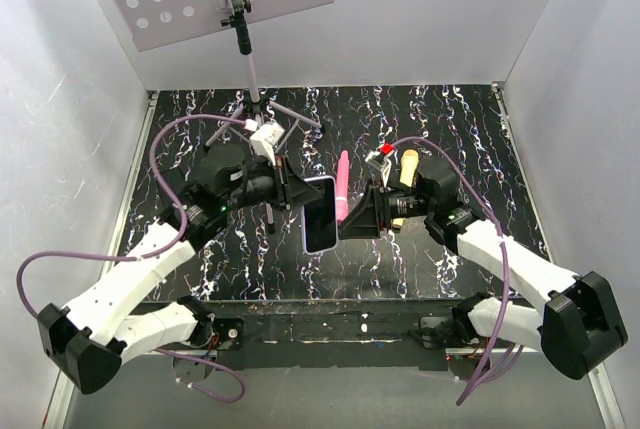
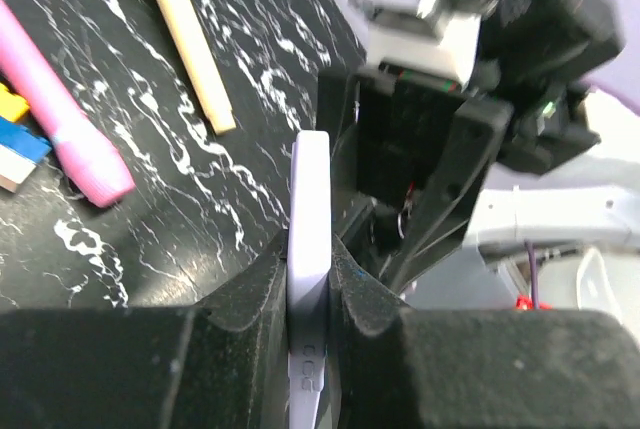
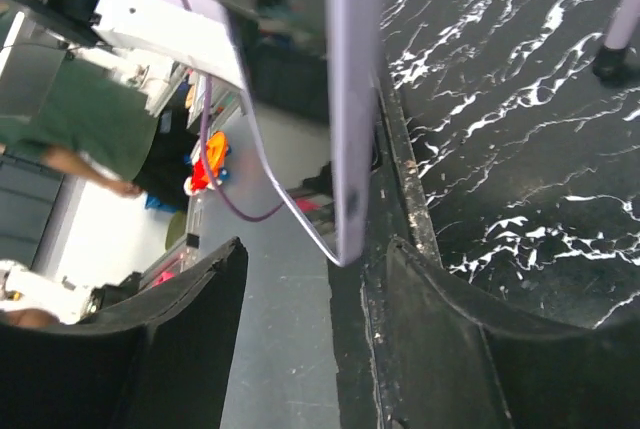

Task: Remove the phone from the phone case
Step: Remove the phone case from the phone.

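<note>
The phone (image 1: 320, 211) shows its glossy black screen, still seated in the pale lavender phone case (image 1: 321, 247), and is held up above the table's middle. My left gripper (image 1: 296, 192) is shut on the case's left side. In the left wrist view the case (image 2: 310, 199) stands edge-on between my pads (image 2: 372, 294). My right gripper (image 1: 352, 219) is open just right of the phone. In the right wrist view the case's edge (image 3: 350, 99) hangs above the gap between my open fingers (image 3: 440, 329), nearer the right one, touching neither.
A pink pen-like stick (image 1: 343, 184) and a tan wooden stick (image 1: 408, 169) lie on the black marbled table behind the phone. A blue and yellow block (image 2: 15, 134) lies beside the pink stick. A tripod stand (image 1: 255, 79) rises at the back.
</note>
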You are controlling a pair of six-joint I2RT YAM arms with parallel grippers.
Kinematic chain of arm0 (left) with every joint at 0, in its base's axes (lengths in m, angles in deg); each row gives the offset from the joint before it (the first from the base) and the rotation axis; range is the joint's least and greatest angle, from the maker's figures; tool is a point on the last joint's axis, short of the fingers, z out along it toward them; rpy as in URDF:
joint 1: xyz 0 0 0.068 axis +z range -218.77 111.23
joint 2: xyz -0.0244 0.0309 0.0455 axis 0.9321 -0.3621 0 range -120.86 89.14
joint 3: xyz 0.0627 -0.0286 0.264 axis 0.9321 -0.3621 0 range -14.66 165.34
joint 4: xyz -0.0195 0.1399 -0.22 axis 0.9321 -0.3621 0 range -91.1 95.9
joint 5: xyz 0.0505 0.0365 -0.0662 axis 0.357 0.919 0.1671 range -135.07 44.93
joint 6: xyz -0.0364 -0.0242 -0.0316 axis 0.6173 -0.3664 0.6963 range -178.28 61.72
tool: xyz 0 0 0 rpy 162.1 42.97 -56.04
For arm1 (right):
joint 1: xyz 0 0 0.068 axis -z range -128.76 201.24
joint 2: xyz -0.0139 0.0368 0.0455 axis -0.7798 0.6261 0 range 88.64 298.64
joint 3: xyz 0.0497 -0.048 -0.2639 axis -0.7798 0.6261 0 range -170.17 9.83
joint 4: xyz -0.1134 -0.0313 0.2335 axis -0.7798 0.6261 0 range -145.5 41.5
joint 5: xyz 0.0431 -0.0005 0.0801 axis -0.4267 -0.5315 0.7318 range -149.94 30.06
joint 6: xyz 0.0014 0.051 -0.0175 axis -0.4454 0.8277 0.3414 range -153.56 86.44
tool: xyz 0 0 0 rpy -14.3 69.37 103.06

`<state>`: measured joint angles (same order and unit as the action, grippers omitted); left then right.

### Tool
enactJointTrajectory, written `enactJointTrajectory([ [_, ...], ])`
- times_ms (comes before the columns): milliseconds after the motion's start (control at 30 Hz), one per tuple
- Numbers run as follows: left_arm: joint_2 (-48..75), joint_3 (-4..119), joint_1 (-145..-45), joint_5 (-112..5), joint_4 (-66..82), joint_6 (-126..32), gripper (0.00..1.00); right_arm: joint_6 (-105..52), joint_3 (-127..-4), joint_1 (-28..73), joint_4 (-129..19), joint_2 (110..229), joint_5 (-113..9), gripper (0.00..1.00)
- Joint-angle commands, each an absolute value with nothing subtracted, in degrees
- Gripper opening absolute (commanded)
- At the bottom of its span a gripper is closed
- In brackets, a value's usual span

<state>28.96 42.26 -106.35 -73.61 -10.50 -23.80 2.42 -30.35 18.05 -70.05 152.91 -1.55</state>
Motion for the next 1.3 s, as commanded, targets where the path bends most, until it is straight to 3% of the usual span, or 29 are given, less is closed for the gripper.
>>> enactJointTrajectory([
  [0, 34.8, 41.2, -106.0, -60.0, -6.0, -18.7, 0.0, 15.6, -23.9, 17.7, -91.9, 152.8, -6.9, 0.65],
  [367, 35.9, 37.9, -105.7, -63.1, 1.0, -10.3, 0.0, 30.9, -21.8, 16.8, -116.2, 159.0, -4.1, 0.65],
  [467, 35.6, 35.8, -105.4, -65.3, 4.8, -7.4, 0.0, 31.3, -23.6, 16.3, -115.4, 160.8, -4.3, 0.58],
  [633, 35.4, 33.8, -104.9, -67.5, 9.0, -5.3, 0.0, 37.2, -24.7, 14.8, -124.1, 164.2, -3.3, 0.29],
  [700, 35.4, 34.2, -104.5, -68.6, 8.4, -6.2, 0.0, 40.9, -24.8, 14.8, -129.6, 165.8, -2.6, 0.05],
  [767, 34.6, 36.7, -104.3, -70.4, 4.2, -9.0, 0.0, 43.9, -24.9, 14.8, -133.6, 167.3, -2.1, 0.01],
  [867, 31.1, 41.9, -104.0, -71.5, -7.4, -14.7, 0.34, 46.2, -24.6, 14.8, -138.9, 169.2, -1.5, 0.01],
  [933, 28.9, 44.6, -103.8, -72.6, -12.2, -18.5, 0.35, 46.1, -24.8, 14.8, -138.9, 169.9, -0.9, 0.01],
  [1000, 27.7, 44.9, -103.2, -75.1, -12.6, -19.3, 0.32, 46.1, -24.7, 14.8, -139.1, 170.5, -0.9, 0.01],
  [1067, 27.4, 44.1, -102.7, -78.0, -10.5, -18.4, 0.16, 45.7, -24.8, 14.9, -138.7, 170.6, -1.0, 0.01],
  [1133, 27.4, 43.3, -102.0, -80.0, -8.1, -17.2, 0.07, 44.7, -24.9, 14.8, -136.8, 170.4, -1.1, 0.01],
  [1200, 27.4, 42.5, -101.1, -81.6, -5.3, -15.5, 0.0, 42.9, -25.1, 14.8, -133.0, 169.9, -0.6, 0.01],
  [1267, 27.6, 41.5, -100.0, -82.2, -2.6, -13.2, 0.0, 38.2, -25.3, 14.8, -125.1, 168.3, -1.1, 0.01],
])
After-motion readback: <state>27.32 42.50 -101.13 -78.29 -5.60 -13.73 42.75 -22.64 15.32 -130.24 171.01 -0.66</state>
